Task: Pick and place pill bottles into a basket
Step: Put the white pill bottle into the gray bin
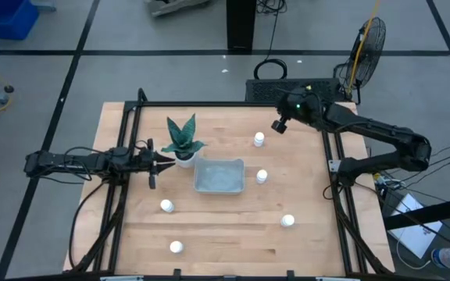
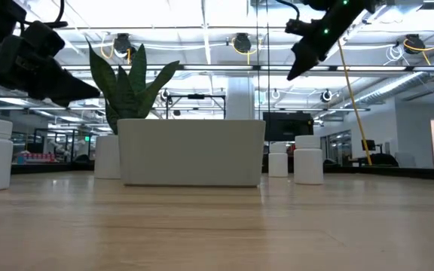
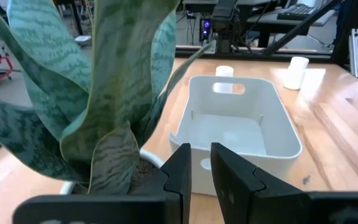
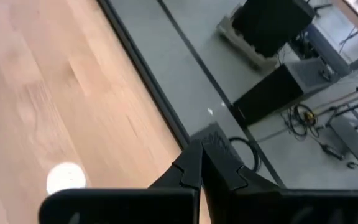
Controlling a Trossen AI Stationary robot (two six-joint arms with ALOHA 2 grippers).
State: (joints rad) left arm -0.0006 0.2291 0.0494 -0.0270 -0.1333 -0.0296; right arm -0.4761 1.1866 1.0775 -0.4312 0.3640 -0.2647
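Observation:
The pale basket [image 1: 219, 175] stands mid-table; in the left wrist view the basket [image 3: 235, 121] holds nothing. Several white pill bottles stand on their bases around it: one [image 1: 258, 140] at the far side, one [image 1: 262, 176] next to its right end, others [image 1: 287, 221] [image 1: 166, 206] [image 1: 176, 247] nearer the front. My left gripper [image 1: 158, 162] [image 3: 201, 152] is slightly open and level at the table's left, beside the potted plant [image 1: 183, 142]. My right gripper [image 1: 278, 125] [image 4: 199, 152] is shut, high above the far right of the table, just beyond the far bottle [image 4: 66, 177].
The white pot with the green spiky plant [image 3: 104, 93] stands between my left gripper and the basket's left end. A black frame rail [image 1: 225, 104] runs along the table's far edge, with more rails at both sides. Bare wood lies at the front centre.

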